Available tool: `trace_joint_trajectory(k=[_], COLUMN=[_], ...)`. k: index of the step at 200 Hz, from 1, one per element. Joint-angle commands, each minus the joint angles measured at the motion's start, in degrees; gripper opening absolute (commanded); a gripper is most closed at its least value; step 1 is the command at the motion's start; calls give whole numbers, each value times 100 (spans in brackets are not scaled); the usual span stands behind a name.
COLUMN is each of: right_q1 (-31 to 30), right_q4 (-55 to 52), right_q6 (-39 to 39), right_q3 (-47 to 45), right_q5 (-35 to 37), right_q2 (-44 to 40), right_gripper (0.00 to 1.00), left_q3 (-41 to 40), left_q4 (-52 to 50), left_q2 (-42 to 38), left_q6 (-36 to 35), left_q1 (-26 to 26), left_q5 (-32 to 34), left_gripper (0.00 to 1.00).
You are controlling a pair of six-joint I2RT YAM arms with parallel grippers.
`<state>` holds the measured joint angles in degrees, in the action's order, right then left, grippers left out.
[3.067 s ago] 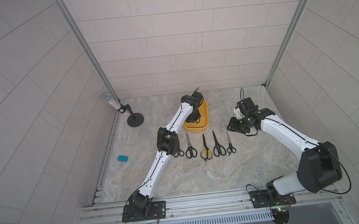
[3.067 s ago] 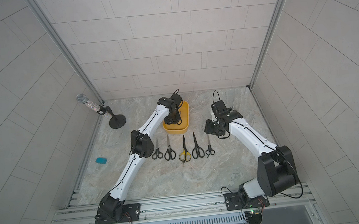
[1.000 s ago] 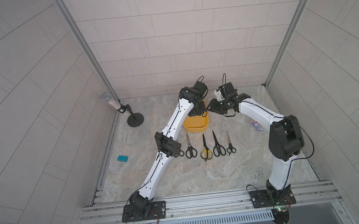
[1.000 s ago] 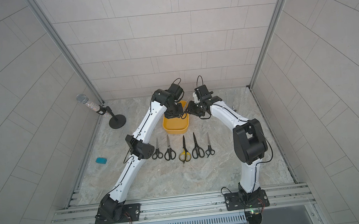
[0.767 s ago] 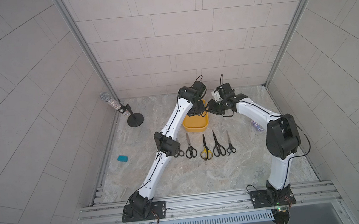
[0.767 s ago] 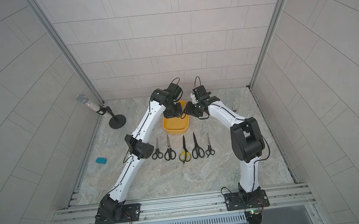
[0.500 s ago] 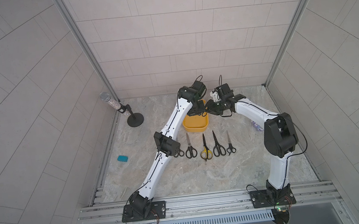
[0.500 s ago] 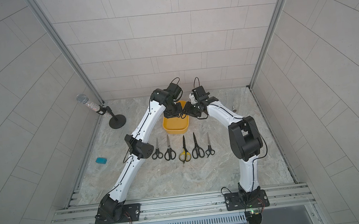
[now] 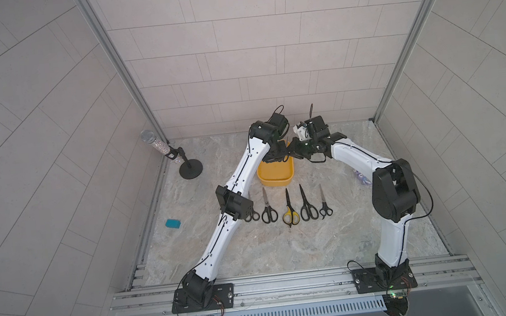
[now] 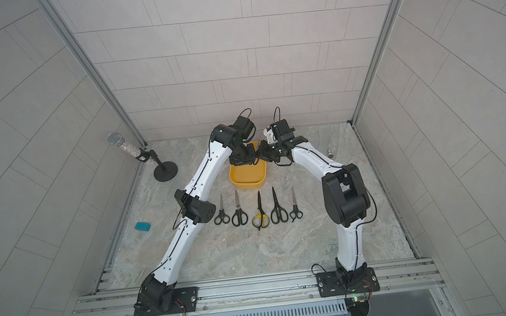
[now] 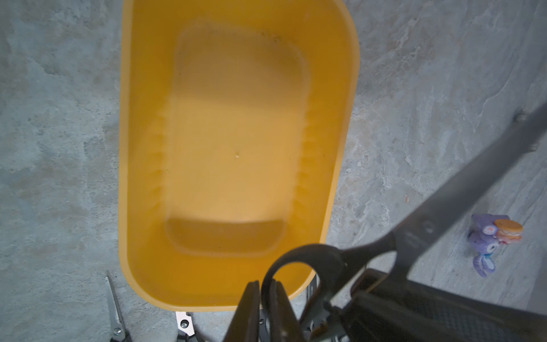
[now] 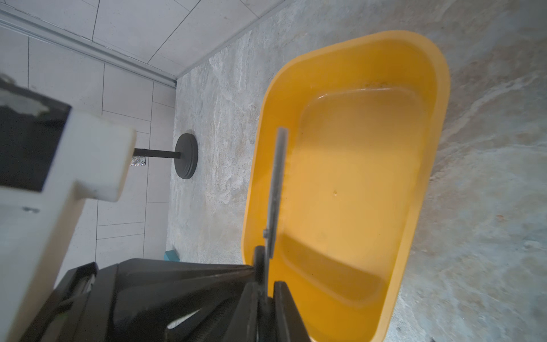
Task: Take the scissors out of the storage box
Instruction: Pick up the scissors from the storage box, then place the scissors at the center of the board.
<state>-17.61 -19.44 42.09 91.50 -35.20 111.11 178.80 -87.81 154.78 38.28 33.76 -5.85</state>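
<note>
Glossy smooth plastic storage box (image 11: pixel 142 148), matt grey metal scissors (image 11: pixel 444 201) (black plastic handles), stone-look tabletop (image 11: pixel 59 118)

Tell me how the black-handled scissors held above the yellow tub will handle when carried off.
The black-handled scissors look like rigid steel: probably no flopping. The right gripper pinches them just behind the pivot, so the long blade may swing or slip. Their thin build suggests little weight.
</note>
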Motion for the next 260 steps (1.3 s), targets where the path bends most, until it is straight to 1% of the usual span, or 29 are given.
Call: trace_joint_trajectory(k=[1,8,20,36,81,98,107,131,159,182,191,202,217,225,250,260], right_q1=[29,44,69,91,195,219,214,215,193,161,156,144,130,98,-55,-108], right_q4=[-34,-33,-32,-89,-231,-392,-519,-738,-729,-892,-1000,-1152,-1235,-1262,-1616,-1759], right_q6=[10,10,10,-28,-106,-231,-315,-478,-423,-572,-633,-722,-736,-720,-875,-957], right_q3=[-97,-106,-112,-98,-58,-12,7,-81,-526,-870,-972,-1035,-1128,-1152,-1003,-902], right_q5=[89,110,160,230,223,216,241,315,312,380,406,456,488,501,629,695], right_q2=[45,19,-20,-83,-240,-304,-354,-563,-969,-1392,-1556,-1710,-1883,-1940,-1979,-1979], right_gripper=[9,8,8,8,8,8,8,8,8,8,8,9,9,9,10,10], left_q3=[252,252,252,252,261,262,260,253,257,253,252,252,253,252,252,252], left_q4=[-166,-245,-361,-452,-496,-447,-439,-462,-621,-431,-371,-265,74,293,847,1006], left_q2=[-353,-345,-360,-416,-502,-502,-510,-708,-996,-1283,-1375,-1446,-1469,-1471,-1290,-1199], left_q6=[-57,-58,-98,-144,-340,-369,-396,-526,-666,-817,-862,-981,-1196,-1422,-2183,-2455], left_q1=[-48,-74,-100,-145,-180,-256,-362,-687,-1129,-1478,-1581,-1621,-1596,-1537,-1417,-1445], left_q5=[245,331,489,636,659,771,745,934,1201,1303,1505,1727,1715,1749,1548,1363], left_gripper=[48,54,59,61,61,60,60,60,60,59,59,59,58,57,54,52])
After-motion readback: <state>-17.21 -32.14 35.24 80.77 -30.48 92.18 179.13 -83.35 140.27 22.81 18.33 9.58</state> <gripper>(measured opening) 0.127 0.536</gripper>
